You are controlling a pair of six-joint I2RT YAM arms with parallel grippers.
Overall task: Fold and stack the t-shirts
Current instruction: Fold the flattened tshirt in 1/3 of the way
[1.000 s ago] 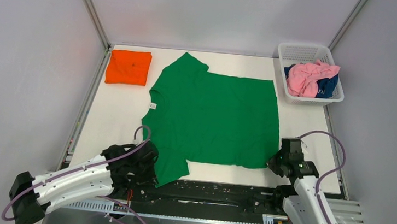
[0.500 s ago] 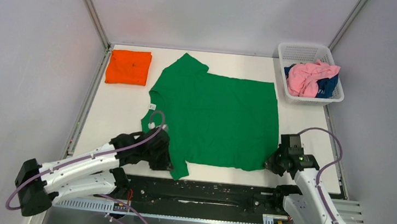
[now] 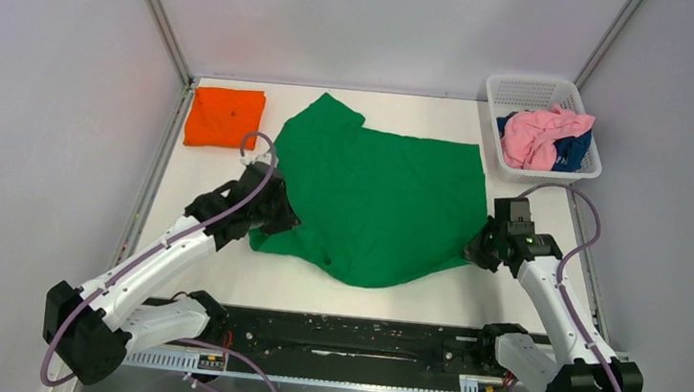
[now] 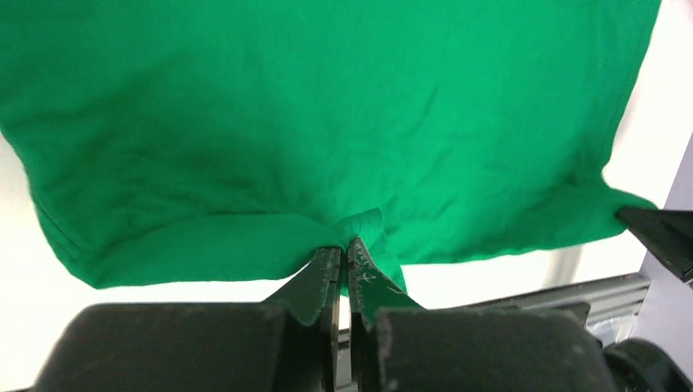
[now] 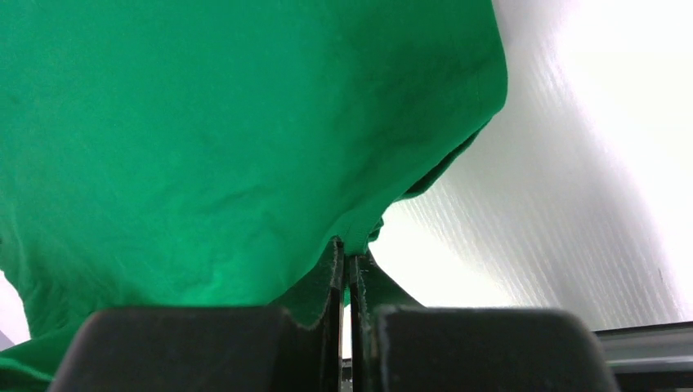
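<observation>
Overhead view first: green t-shirt (image 3: 382, 190) is spread mid-table, its near edge held up off the table (image 3: 193, 258), so the near part sags in a curve btwn the two arms. Left gripper (image 3: 274, 213) has the near-left edge by the sleeve, and right gripper (image 3: 474, 250) has the near-right hem corner. Orange t-shirt (image 3: 225, 117) sits folded at the far-left corner, apart from the green one. Pink t-shirt (image 3: 533, 137) and navy t-shirt (image 3: 573, 152) are bunched together, unfolded, in the white basket (image 3: 531, 87) at far right. Left wrist cam: jaws pinched nearly together on a small tuck of green cloth, w/ the rest of the shirt spread ahead of them. Right wrist cam: same story, jaws narrow and clamped on a fold of green hem, bare white table showing to the right. Progress, as I read it: one shirt done, and the green one is in its first fold, prob. near half going over far half, so approx a quarter in at best. Left to do: finish folding green, set it on orange, then do pink & navy from the basket.
</observation>
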